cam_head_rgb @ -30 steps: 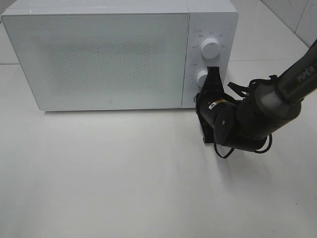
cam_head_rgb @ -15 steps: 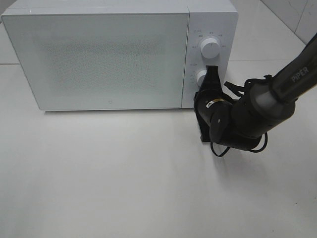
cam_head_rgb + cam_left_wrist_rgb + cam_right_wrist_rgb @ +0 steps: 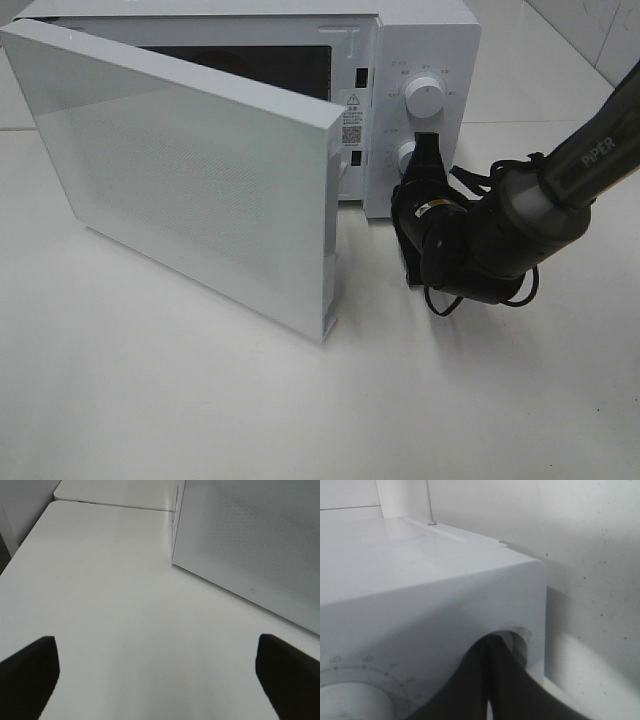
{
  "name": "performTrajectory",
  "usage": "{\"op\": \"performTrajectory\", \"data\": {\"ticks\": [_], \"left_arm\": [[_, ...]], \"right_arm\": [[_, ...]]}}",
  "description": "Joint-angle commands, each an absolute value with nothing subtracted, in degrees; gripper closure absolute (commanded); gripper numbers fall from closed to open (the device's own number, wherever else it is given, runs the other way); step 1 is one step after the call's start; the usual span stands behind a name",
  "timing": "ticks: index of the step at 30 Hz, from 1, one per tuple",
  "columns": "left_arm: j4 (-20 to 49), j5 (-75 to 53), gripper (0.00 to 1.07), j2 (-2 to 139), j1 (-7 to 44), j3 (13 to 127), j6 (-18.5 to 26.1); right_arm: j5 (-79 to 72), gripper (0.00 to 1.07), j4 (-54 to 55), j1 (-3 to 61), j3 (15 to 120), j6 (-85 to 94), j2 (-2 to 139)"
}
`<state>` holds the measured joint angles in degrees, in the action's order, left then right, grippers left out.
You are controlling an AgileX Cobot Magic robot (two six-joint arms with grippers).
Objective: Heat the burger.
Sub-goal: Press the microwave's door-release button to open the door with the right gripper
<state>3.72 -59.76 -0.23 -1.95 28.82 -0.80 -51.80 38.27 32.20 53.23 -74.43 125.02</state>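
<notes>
Door (image 3: 190, 170) ajar overhead, closed right fingers (image 3: 428, 162) at dial (image 3: 404, 155) (left fingers (image 3: 30, 675) wrist-only)

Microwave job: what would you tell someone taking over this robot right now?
Right gripper: shut, tip at the lower knob of the microwave.
Left gripper: open, empty, over the table near the door.
Burger: in no view; the dark cavity hides whatever is inside.
Done: door stands open.
To do: locate the burger; whether it has been heated, I cannot tell.
</notes>
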Motion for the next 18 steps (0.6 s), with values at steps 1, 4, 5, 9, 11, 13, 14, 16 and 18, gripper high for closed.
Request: {"op": "performTrajectory", "data": {"ticks": [1,4,5,9,11,13,14,16,18], "left_arm": [[4.2,-59.2,0.07,-1.2,-2.2,28.6,-0.7],[4.2,-59.2,0.07,-1.2,-2.2,28.6,-0.7],[4.2,-59.2,0.07,-1.2,-2.2,28.6,-0.7],[4.2,-59.2,0.07,-1.2,-2.2,28.6,-0.7],[4.2,-59.2,0.07,-1.2,-2.2,28.6,-0.7],[4.2,-59.2,0.07,-1.2,-2.2,28.6,-0.7],[4.2,-59.2,0.07,-1.2,-2.2,28.6,-0.7],[4.2,-59.2,0.07,-1.2,-2.2,28.6,-0.7],[4.2,-59.2,0.07,-1.2,-2.2,28.6,-0.7]], "right_arm": [[-72.2,1.07,32.8,29.3,58.4,-73.0,123.5],[-71.7,1.07,32.8,29.3,58.4,-73.0,123.5],[-71.2,1.07,32.8,29.4,58.4,-73.0,123.5],[-68.1,1.07,33.0,29.4,58.3,-73.0,122.8],[-67.6,1.07,33.0,29.4,58.3,-73.0,122.8],[-66.5,1.07,33.0,29.4,58.3,-73.0,122.8],[-65.8,1.07,33.0,29.6,58.3,-73.0,122.8],[-64.8,1.07,33.5,30.3,58.2,-73.0,122.8],[-64.1,1.07,34.2,31.5,57.3,-73.3,122.8]]}}
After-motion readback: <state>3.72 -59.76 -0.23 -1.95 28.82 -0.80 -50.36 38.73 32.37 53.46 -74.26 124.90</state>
